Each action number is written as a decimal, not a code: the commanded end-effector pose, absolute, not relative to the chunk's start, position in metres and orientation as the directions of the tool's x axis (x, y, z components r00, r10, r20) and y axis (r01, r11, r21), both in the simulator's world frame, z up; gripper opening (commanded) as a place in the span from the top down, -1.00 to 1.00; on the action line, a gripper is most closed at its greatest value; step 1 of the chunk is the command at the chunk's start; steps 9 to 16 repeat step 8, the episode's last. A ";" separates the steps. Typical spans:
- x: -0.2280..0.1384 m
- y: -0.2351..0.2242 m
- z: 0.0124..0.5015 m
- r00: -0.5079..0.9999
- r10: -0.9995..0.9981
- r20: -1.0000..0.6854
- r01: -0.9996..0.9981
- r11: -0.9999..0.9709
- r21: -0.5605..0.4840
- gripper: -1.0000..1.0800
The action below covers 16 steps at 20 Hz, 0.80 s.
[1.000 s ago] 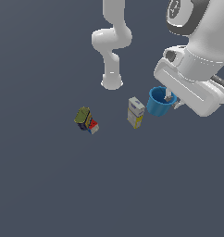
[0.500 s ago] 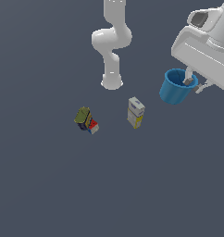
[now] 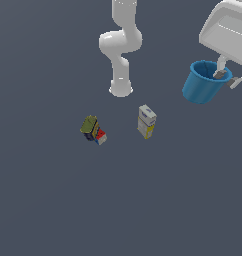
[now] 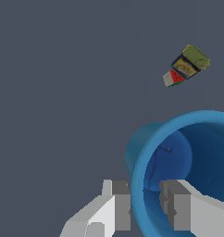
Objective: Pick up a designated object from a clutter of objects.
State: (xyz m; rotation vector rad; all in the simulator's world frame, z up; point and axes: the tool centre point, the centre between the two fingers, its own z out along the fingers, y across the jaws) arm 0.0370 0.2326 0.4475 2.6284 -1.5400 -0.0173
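The bright blue cup point(image 3: 204, 82) hangs in the air at the exterior view's upper right, lifted well above the floor. My gripper point(image 3: 227, 79) is shut on its rim, one finger inside the cup and one outside. In the wrist view the blue cup point(image 4: 188, 162) fills the lower part, with the gripper point(image 4: 145, 206) pinching its wall between two grey fingers point(image 4: 118, 203). The white-yellow carton point(image 3: 146, 121) and the olive-green can point(image 3: 90, 126) with its red-blue block remain on the floor.
The arm's white base point(image 3: 121, 89) stands behind the carton. The can with its block point(image 4: 185, 66) shows far off in the wrist view. The floor is a flat dark grey.
The gripper has risen and moved toward the exterior view's right with the blue cup in it. Carton and can have not moved.
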 end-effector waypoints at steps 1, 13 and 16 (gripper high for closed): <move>0.039 0.234 0.454 0.490 -0.871 0.039 -0.870 -0.485 0.086 1.00; 0.040 0.236 0.460 0.490 -0.871 0.039 -0.870 -0.485 0.086 1.00; 0.040 0.236 0.460 0.490 -0.871 0.039 -0.870 -0.485 0.086 1.00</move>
